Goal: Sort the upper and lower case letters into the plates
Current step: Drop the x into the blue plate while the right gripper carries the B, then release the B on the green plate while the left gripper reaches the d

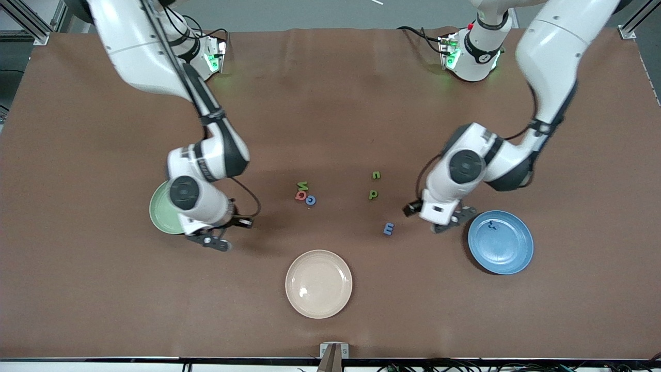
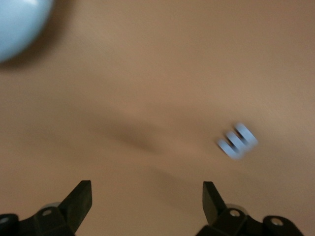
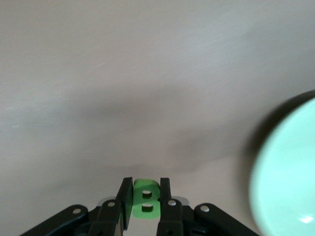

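Observation:
My right gripper (image 1: 213, 240) (image 3: 146, 196) is shut on a green letter B (image 3: 146, 198) and hangs over the table beside the pale green plate (image 1: 160, 209) (image 3: 290, 182). My left gripper (image 1: 448, 221) (image 2: 146, 196) is open and holds nothing, over the table between a blue letter (image 1: 388, 228) (image 2: 237, 140) and the blue plate (image 1: 508, 253) (image 2: 17, 22). A small dark letter (image 1: 493, 225) lies in the blue plate. On the table's middle lie a green letter (image 1: 302, 185), a red letter (image 1: 299, 195), two blue letters (image 1: 310, 200) and two green letters (image 1: 376, 175) (image 1: 373, 195).
A beige plate (image 1: 318, 305) sits near the table edge closest to the front camera, with nothing in it. The right arm covers part of the green plate. Brown cloth covers the whole table.

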You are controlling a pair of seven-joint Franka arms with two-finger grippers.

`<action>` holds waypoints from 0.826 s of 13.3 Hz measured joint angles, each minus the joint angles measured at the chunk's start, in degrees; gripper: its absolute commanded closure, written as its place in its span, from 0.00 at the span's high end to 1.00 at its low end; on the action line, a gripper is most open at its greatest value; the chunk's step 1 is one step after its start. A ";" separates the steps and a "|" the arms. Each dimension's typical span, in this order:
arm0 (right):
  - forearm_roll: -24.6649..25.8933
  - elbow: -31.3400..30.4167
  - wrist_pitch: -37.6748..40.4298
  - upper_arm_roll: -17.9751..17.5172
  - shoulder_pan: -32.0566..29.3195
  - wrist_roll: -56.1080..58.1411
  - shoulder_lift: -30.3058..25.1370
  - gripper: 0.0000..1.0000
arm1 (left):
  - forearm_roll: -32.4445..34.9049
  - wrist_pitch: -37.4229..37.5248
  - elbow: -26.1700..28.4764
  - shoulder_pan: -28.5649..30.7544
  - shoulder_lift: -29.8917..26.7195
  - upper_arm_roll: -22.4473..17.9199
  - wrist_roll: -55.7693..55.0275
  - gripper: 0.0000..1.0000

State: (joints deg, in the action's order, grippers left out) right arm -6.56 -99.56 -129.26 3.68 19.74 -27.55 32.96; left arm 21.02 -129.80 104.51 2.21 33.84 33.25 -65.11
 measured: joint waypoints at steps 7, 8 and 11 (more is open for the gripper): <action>0.00 -19.25 -5.57 -0.03 -11.71 20.56 -9.71 0.01 | 7.29 -5.72 0.65 -8.15 4.77 -0.19 -1.30 0.80; 0.00 -21.71 -7.62 -0.04 -12.43 21.82 -10.15 0.01 | 7.38 -5.84 0.65 -9.04 5.12 -0.18 -1.23 0.77; 0.00 -26.41 -12.88 -0.05 -13.60 23.45 -10.23 0.29 | 9.58 -6.18 0.64 -11.06 5.61 -0.19 -1.20 0.71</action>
State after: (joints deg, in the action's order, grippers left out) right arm -6.56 -125.98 -142.14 3.63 6.14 -4.10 22.72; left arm 30.60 -135.98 105.15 -8.84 39.45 33.06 -66.31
